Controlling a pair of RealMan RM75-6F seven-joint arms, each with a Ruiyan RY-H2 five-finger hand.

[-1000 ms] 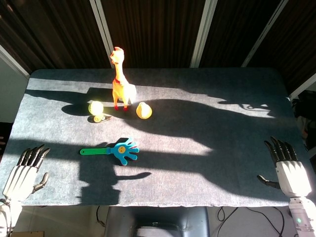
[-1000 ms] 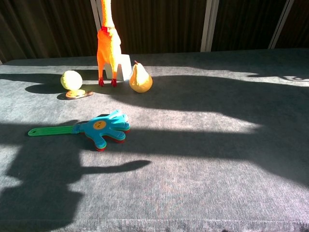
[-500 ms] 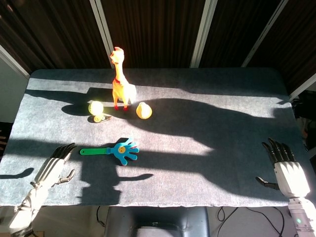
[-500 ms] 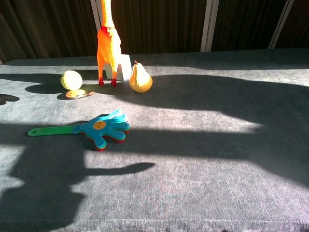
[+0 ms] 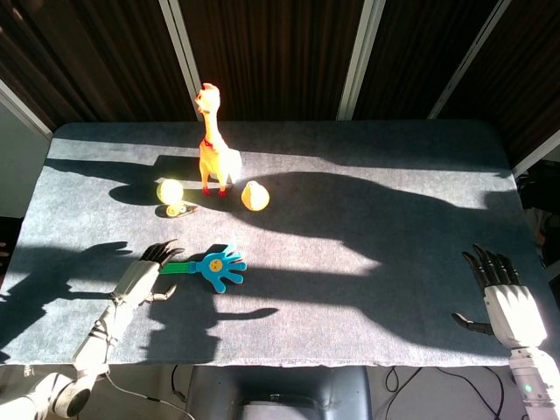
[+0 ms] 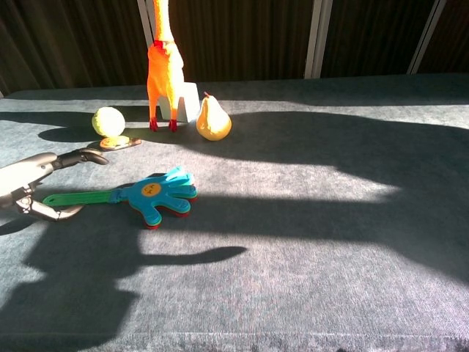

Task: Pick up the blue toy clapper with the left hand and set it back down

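1. Your left hand (image 5: pixel 143 277) reaches in over the near-left part of the grey felt-covered table (image 5: pixel 376 289), fingers spread and holding nothing. Its fingertips (image 6: pixel 91 155) hang above the green handle end of the clapper, and the thumb curls beneath on the near side.
2. The blue hand-shaped plastic toy clapper (image 5: pixel 219 266) lies flat on the table just right of your left hand, its green handle pointing left and its blue fingers fanned right.
3. Behind it, near the far edge, you have a yellow-green ball (image 5: pixel 170 191) with a small flat disc-like item (image 5: pixel 177 209) just in front.
4. Next comes an upright orange rubber chicken (image 5: pixel 211 140), then a yellow plastic pear (image 5: pixel 255 195) just beside its feet.
5. Your right hand (image 5: pixel 506 298) sits at the near-right table edge, well apart from everything, fingers extended and empty.
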